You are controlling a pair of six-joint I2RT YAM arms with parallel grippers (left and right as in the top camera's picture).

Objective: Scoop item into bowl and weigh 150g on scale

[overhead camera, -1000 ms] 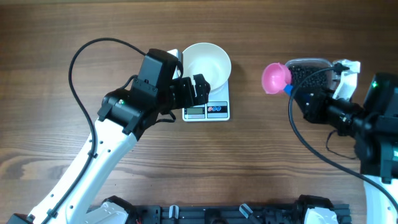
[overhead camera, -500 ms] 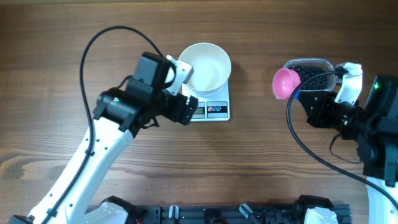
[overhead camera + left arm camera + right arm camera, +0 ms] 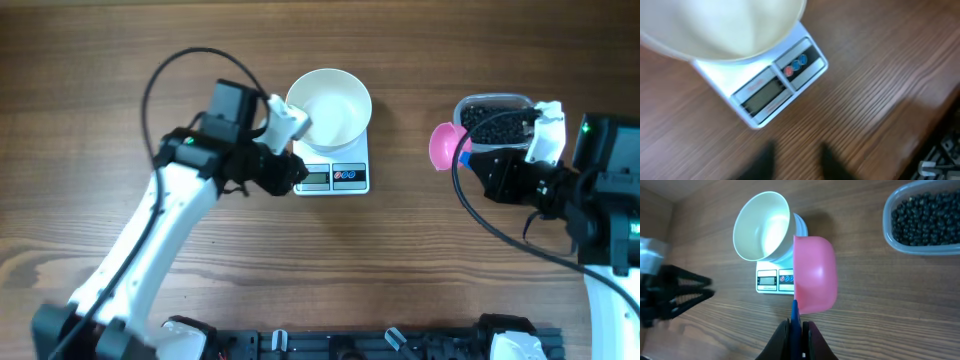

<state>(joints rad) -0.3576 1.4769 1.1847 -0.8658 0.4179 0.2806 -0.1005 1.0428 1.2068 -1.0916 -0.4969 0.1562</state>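
Seen from overhead, your left hand hovers just beside the scale, at its 9 o'clock. The fingers are slightly parted and grip nothing. The bowl sits on the scale, at that hand's 1 o'clock. Your right hand is clamped on the pink scoop by its blue handle. The beans lie in the clear tub, at the scoop's 2 o'clock.

left gripper hovers, jaws slightly apart; right gripper clamps a scoop handle.
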